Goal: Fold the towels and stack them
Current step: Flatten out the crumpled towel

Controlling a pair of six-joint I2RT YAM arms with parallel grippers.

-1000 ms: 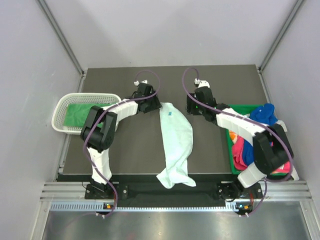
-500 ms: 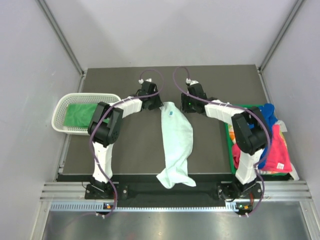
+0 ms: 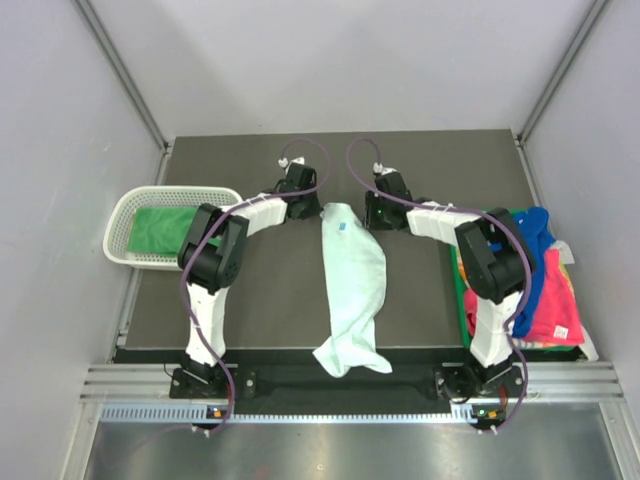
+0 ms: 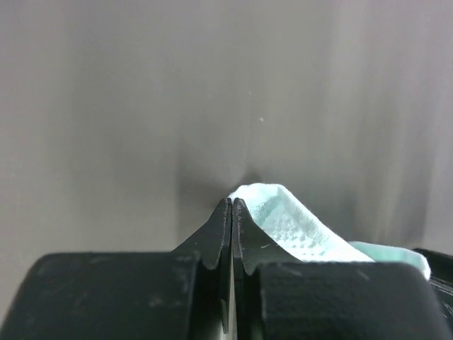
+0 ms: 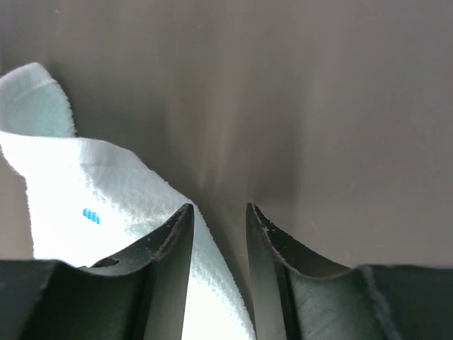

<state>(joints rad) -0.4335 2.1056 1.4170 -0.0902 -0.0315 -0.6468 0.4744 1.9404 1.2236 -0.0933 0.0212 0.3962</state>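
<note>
Stretching from the far middle of the table [image 3: 270, 300] to its near edge, the pale mint-white towel [image 3: 352, 280] is flanked at its far end by both grippers. The left gripper [image 4: 232, 202] is pressed fully shut at the far left corner, cloth bunched just beside its tips, while the right gripper [image 5: 219, 207] is held narrowly parted at the far right corner, bare table showing in the gap. A green towel [image 3: 160, 228] is contained in the white mesh basket [image 3: 175, 188] at left, and a pink towel [image 3: 555, 310] and a blue towel [image 3: 530, 225] are heaped in the green bin [image 3: 458, 285] at right.

On the dark table [image 3: 270, 300] a white mesh basket [image 3: 116, 226] sits far left, apparently a green bin [image 3: 460, 305] far right.
</note>
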